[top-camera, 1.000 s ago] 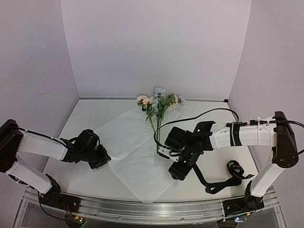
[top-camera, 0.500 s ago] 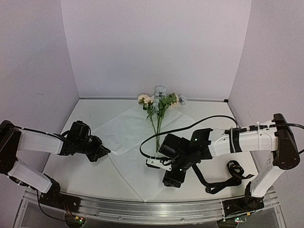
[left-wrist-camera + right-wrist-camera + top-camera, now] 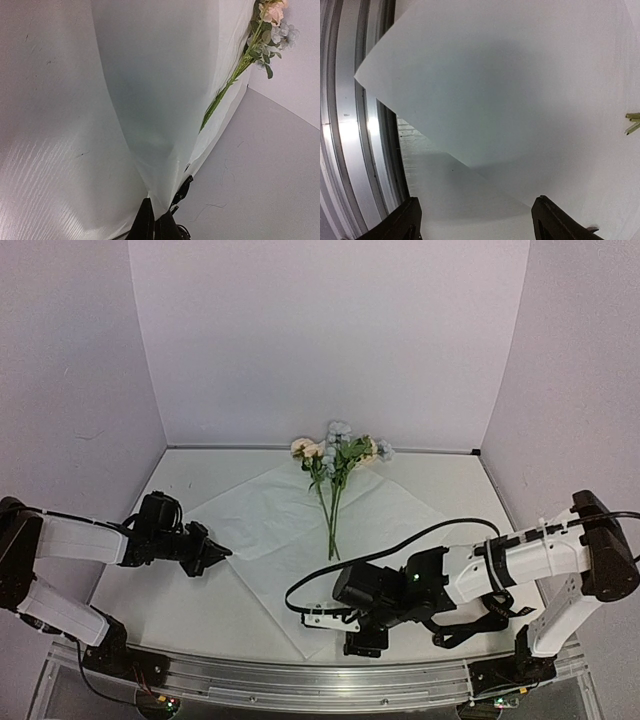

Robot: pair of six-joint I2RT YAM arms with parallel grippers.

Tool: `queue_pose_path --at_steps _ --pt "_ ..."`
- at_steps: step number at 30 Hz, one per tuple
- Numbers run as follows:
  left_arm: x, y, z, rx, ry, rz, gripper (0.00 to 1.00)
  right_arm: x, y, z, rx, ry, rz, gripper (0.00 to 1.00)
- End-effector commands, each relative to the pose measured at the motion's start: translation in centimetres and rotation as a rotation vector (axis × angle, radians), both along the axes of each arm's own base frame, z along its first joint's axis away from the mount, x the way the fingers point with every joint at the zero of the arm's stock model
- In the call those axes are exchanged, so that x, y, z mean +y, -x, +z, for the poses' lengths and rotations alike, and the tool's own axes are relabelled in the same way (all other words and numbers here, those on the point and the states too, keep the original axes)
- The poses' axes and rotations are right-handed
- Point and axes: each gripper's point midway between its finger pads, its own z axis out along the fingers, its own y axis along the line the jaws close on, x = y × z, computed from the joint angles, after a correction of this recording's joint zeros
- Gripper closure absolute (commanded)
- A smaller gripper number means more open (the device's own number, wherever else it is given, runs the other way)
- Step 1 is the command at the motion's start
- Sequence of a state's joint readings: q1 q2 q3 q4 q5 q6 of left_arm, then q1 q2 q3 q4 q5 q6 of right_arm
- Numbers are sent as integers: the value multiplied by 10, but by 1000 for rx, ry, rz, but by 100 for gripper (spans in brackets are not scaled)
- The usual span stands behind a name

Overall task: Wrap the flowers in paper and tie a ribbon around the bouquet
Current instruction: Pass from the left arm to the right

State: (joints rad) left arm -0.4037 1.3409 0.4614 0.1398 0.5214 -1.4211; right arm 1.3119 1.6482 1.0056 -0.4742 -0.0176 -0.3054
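Since the earlier frame, the right gripper (image 3: 347, 632) has been drawn back from the flower stems to the near corner of the paper (image 3: 280, 530), and the left gripper (image 3: 213, 553) has been carried slightly outward and away from the rail with the sheet's left corner. The left jaws are seen fully closed, and the paper's left corner is pinched between the black fingertips; in the left wrist view the sheet is pulled up from that grip into a shallow fold. The right jaws are held wide apart with nothing between them, and they are poised low over the sheet's near corner, close to the aluminium rail (image 3: 300, 685) at the table's front edge. The paper is spread as a diamond on the table (image 3: 180, 480), one corner towards the back wall. The flowers (image 3: 335, 455) are laid on the sheet along its middle, with the blooms at the far corner and the thin green stems pointed towards the arms. The stem ends are well apart from both grippers.
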Motion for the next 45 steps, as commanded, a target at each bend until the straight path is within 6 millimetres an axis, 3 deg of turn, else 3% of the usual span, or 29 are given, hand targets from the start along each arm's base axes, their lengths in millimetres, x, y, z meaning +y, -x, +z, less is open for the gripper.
queue_pose_path --at_steps 1,7,17,19,25,29,32,39,42,45 --pt "-1 -2 13 -30 42 0 100 39 -4 11 -243 -93 115 22" --pt "0 -1 13 -26 44 2 100 72 0 12 -440 -107 193 22" --pt "3 3 9 -16 39 7 100 85 -7 17 -564 -123 151 29" --pt "5 4 8 -13 35 11 100 87 -7 18 -564 -131 145 35" --pt "11 10 -1 5 9 17 100 88 -5 24 -570 -148 142 73" --pt "16 15 -10 18 -24 18 100 86 0 29 -559 -158 146 89" --pt "20 18 -12 15 -56 13 100 82 6 32 -508 -158 151 100" --pt "44 38 -19 30 -187 25 92 79 41 50 -212 -145 154 100" --pt "57 47 -20 25 -244 42 77 80 47 58 -65 -122 106 100" --pt "71 55 -18 17 -305 69 65 87 41 69 30 -115 54 100"
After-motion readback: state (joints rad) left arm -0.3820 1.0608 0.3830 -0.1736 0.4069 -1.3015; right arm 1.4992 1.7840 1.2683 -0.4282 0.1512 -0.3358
